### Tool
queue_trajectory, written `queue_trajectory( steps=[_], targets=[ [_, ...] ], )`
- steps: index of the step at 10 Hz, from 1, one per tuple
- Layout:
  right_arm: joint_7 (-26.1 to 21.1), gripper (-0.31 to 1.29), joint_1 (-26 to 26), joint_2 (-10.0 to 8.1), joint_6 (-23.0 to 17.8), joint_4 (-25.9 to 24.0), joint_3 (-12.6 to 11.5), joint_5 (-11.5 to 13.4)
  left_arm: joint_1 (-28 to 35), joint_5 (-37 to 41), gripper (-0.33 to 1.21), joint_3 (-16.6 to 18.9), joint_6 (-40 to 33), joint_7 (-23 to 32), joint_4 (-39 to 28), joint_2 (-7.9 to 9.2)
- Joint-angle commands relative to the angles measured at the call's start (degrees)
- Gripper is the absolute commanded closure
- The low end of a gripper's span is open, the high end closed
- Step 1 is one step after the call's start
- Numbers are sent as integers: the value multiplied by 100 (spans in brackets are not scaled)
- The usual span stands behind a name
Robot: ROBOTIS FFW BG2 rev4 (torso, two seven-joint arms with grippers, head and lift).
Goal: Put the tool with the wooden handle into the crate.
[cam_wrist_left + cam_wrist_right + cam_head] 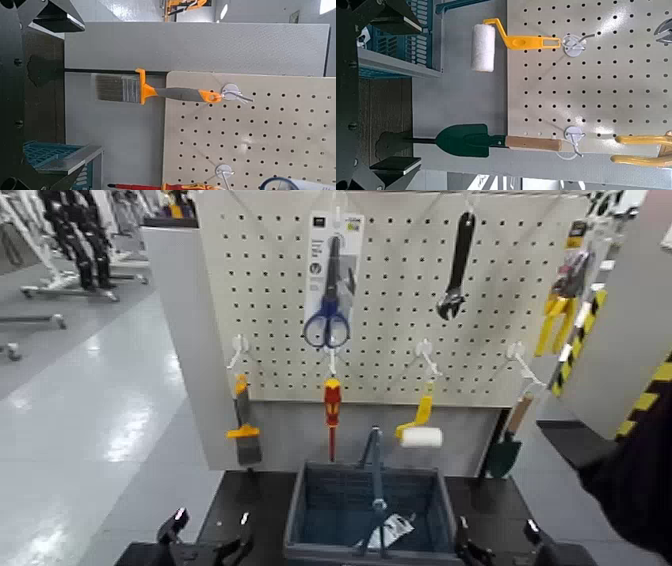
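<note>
The trowel [506,448], with a dark green blade and a light wooden handle, hangs from a white hook at the pegboard's lower right. It also shows in the right wrist view [486,142]. The dark blue-grey slatted crate [310,508] stands on the dark table below the board, its hoop handle upright. My left gripper [208,538] is open and empty at the crate's left front. My right gripper [496,542] is open and empty at the crate's right front, below the trowel and apart from it.
On the pegboard [400,300] hang a brush [244,428], a red-and-yellow screwdriver [331,412], a yellow-handled paint roller [420,433], scissors [328,290], a wrench [456,268] and yellow pliers [560,300]. A white tag [392,530] lies in the crate. A dark sleeve [635,480] is at the right.
</note>
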Motion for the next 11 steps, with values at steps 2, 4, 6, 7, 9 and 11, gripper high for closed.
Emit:
queue_trajectory(
  steps=[2, 4, 6, 7, 9, 11],
  targets=[
    [0, 14, -9, 0, -1, 16, 13, -7, 0, 16, 11, 7, -152, -18, 59, 2],
    [140, 14, -35, 0, 43, -11, -83, -16, 0, 51, 11, 16, -152, -18, 68, 2],
    [800, 14, -140, 70, 122, -55, -496, -7, 0, 78, 11, 16, -152, -27, 77, 2],
    [1063, 14, -211, 79, 192, -134, -751, 11, 0, 78, 11, 16, -152, -35, 77, 2],
    [1564, 14, -360, 44, 456, -265, -1252, 99, 0, 104, 11, 16, -143, -44, 86, 2],
    [2215, 14, -624, -18, 667, -239, -1613, 90, 0, 113, 11, 7, -143, -53, 86, 2]
  ],
)
